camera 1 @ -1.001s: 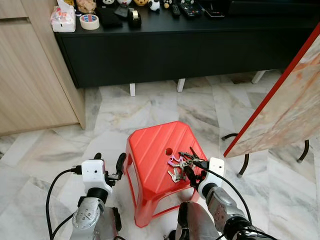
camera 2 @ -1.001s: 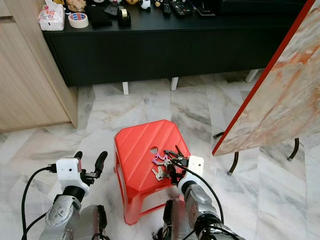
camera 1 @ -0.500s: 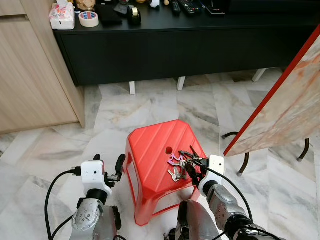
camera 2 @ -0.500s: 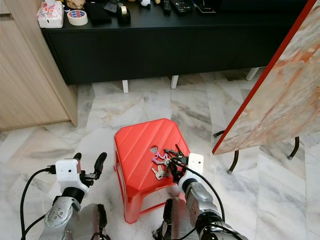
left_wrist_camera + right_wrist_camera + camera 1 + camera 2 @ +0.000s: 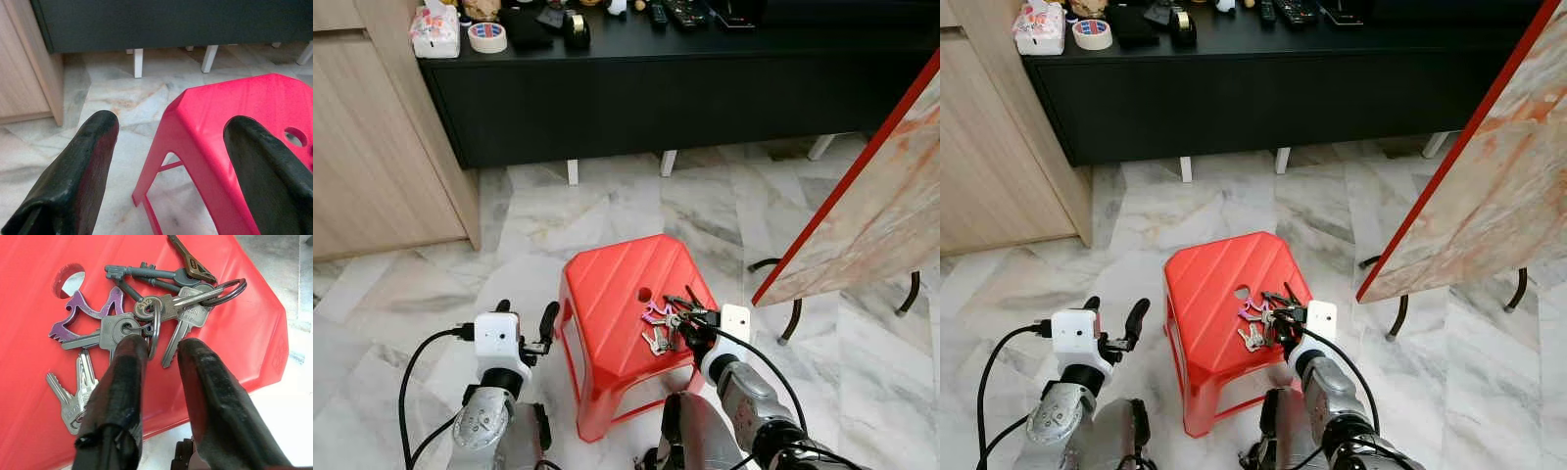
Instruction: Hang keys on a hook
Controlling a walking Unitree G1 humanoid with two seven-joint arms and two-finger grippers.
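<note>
Right wrist view: the right hand (image 5: pixel 159 355) hovers low over a bunch of keys (image 5: pixel 146 318) lying on a red plastic stool (image 5: pixel 29 323). Its two black fingers stand a narrow gap apart, and a steel key ring sits just at that gap beside the tip of one finger; nothing is gripped yet, as far as can be seen. The bunch holds several silver keys, two dark old-style keys, a bronze one and a purple cat-shaped charm, spread near the stool's round hole.

From the head camera, the keys (image 5: pixel 668 318) rest toward the stool's (image 5: pixel 607 284) right near edge, with the right hand (image 5: pixel 690 328) touching or almost touching them. The left hand (image 5: pixel 527 323) waits beside the stool's left side, fingers wide apart and holding nothing. A black bench (image 5: pixel 685 78) with small clutter stands behind, across a marble floor. No hook can be made out.

To do this step well, the hand should probably straddle the ring or a thick cluster of key shafts (not a single flat key, which would likely slip), press down lightly, then close firmly before lifting straight up so the bunch hangs free.

Compared with a second ago, the right hand's fingers have drawn closer together over the bunch; the keys and stool look unmoved, and the left hand has stayed put.
</note>
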